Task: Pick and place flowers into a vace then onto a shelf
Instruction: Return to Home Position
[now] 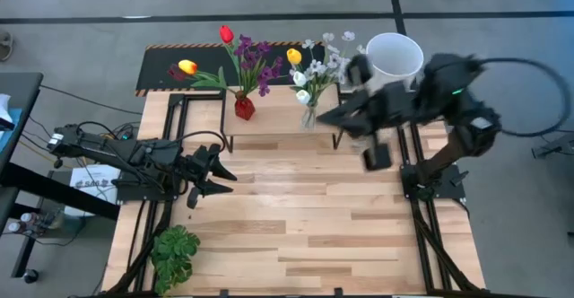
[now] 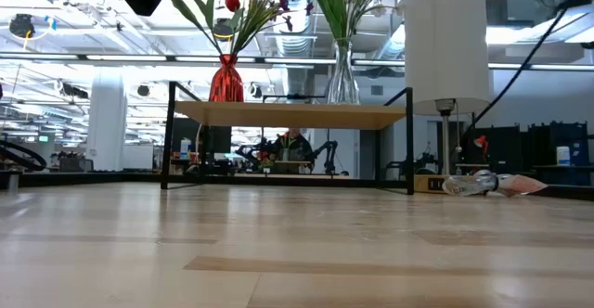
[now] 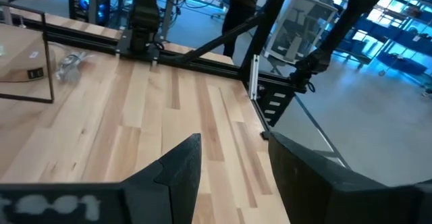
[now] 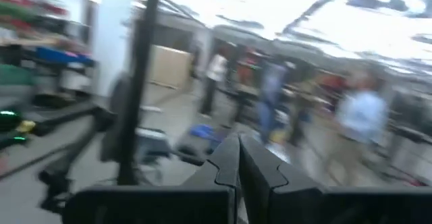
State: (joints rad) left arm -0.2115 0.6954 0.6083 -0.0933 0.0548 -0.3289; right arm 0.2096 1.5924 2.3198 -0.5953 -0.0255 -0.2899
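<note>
**Desk:** Where do the flowers stand?

**Me:** All are on the shelf (image 2: 288, 115), along the far edge of the table (image 1: 296, 244).
- The red vase (image 1: 244, 108) is toward its left end, holding a red tulip (image 1: 226, 34), a yellow tulip (image 1: 186, 66) and the purple bunch (image 1: 254, 60).
- The clear vase (image 1: 308, 117) is toward its right end, holding a second yellow tulip (image 1: 293, 56) and the white blossoms (image 1: 327, 60).
- Both vases are upright.

**Desk:** Grippers?

**Me:** From above, the right gripper (image 1: 325, 117) shows just beside the clear vase, over the shelf's right end. It is high above the table. Its fingers (image 4: 219, 166) are pressed together with nothing between them. The left gripper (image 1: 224, 174) sits left of centre, well short of the shelf. Its fingers (image 3: 179, 170) are partly open and hold nothing, with bare plank showing in the gap.

**Desk:** Edges and room?

**Me:**
- The white cylinder (image 1: 395, 57) stands just off the shelf's right end, close by the right arm.
- The leafy plant (image 1: 175, 253) is at the near-left corner, close to the edge.
- A crumpled wrapper (image 2: 487, 186) lies on the wood just to the right of the shelf's right leg.
- Bare wood runs from the shelf's front legs to the near edge, between the two arm bases.
- The left wrist view catches a table edge with floor beyond it.
- A person (image 2: 292, 146) is in the room behind the shelf.
</note>
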